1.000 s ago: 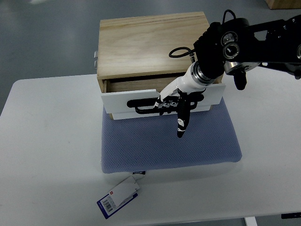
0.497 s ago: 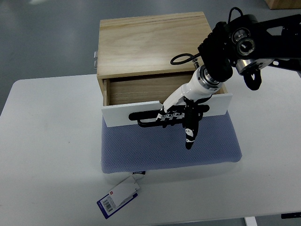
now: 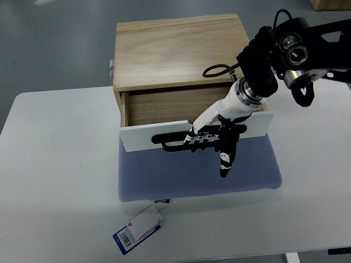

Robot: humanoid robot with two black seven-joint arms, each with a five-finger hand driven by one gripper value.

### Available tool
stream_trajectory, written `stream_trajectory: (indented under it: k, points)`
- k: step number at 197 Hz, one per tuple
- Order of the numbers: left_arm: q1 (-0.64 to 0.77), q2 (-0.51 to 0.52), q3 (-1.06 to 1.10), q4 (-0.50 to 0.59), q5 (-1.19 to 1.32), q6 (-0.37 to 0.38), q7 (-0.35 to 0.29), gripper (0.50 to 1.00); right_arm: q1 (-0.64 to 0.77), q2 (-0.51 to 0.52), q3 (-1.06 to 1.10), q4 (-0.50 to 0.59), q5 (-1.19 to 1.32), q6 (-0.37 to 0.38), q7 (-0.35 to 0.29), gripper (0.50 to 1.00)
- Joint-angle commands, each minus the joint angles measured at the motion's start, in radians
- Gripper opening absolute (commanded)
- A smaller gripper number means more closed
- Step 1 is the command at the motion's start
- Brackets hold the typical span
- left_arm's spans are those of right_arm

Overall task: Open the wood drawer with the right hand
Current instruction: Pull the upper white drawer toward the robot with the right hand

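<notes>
Gripping black handle (image 3: 181,141) w/ right hand (image 3: 211,137): fingers hooked round the bar, thumb sticking down toward the blue mat (image 3: 164,175). Wood drawer (image 3: 192,118) sits partly out of the wood cabinet (image 3: 175,49), at the far-centre of the white table (image 3: 55,164). White front panel (image 3: 142,137) overhangs the mat's far edge. Handle's long axis runs left-right; pull direction is toward the camera, square to it. Hand sits right of handle centre, so front looks slightly skewed; risk of binding, I'd judge. Plenty of open room over the mat. Barcode tag (image 3: 140,229) near the front edge, well clear. Left arm not seen.
</notes>
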Motion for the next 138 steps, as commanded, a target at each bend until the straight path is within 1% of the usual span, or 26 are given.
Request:
stream_trajectory:
  k: [1, 85, 138]
  points:
    - [0.0, 0.0, 0.0, 0.0, 0.0, 0.0, 0.0, 1.0, 0.0, -0.003, 0.0, 0.001, -0.002, 0.0, 0.005, 0.946]
    - [0.0, 0.0, 0.003, 0.0, 0.0, 0.0, 0.0, 1.0, 0.002, -0.037, 0.001, 0.004, -0.015, -0.011, 0.007, 0.946]
    - [0.0, 0.0, 0.003, 0.0, 0.0, 0.0, 0.0, 1.0, 0.04, -0.038, 0.021, 0.004, -0.015, -0.014, 0.005, 0.946]
